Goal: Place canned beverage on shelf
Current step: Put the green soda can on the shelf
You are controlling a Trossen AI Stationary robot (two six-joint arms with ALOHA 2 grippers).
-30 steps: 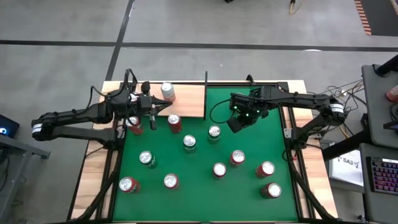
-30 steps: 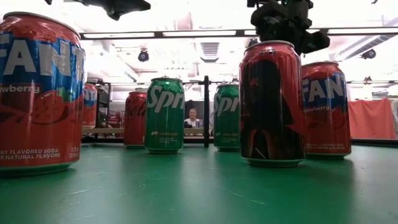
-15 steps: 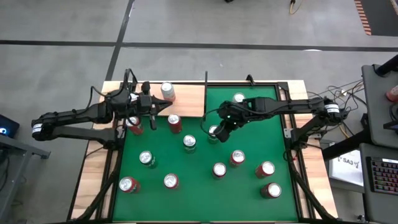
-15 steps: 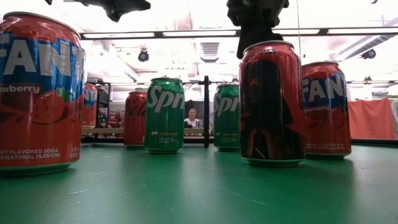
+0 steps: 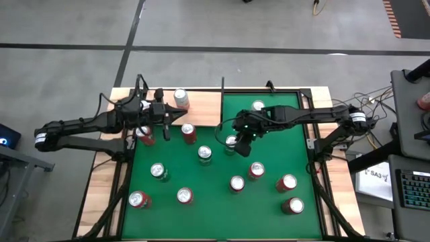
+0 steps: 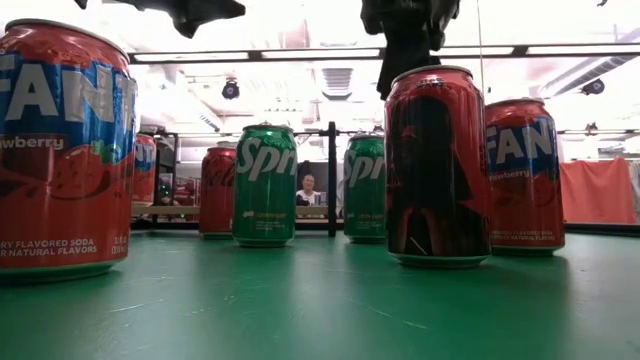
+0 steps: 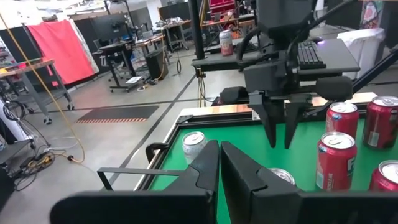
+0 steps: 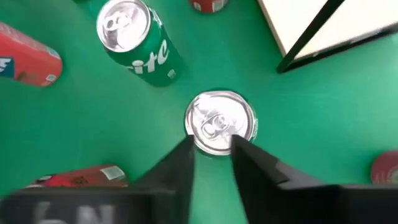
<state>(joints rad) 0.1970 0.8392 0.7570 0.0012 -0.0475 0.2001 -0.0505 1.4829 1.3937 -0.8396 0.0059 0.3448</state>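
The right pincer (image 5: 236,145) hangs directly above a green can (image 5: 231,142) near the middle of the worktop (image 5: 269,161). Its fingers (image 8: 177,168) stand slightly parted, just over the silver lid and holding nothing.

The shelf (image 5: 201,107) lies at about 10 o'clock from that can, at the worktop's far-left corner, with 1 silver can (image 5: 181,99) already on it. A black upright rod (image 5: 222,101) marks the shelf's edge between can and panel.

A second green can (image 5: 205,154) stands just beside the target at 8 o'clock.

The left pincer (image 5: 164,128) waits with fingers pressed together, empty, at the shelf's near edge, beside 2 red cans (image 5: 189,132).

From above, at least 13 cans show in all, the shelf's 1 included.
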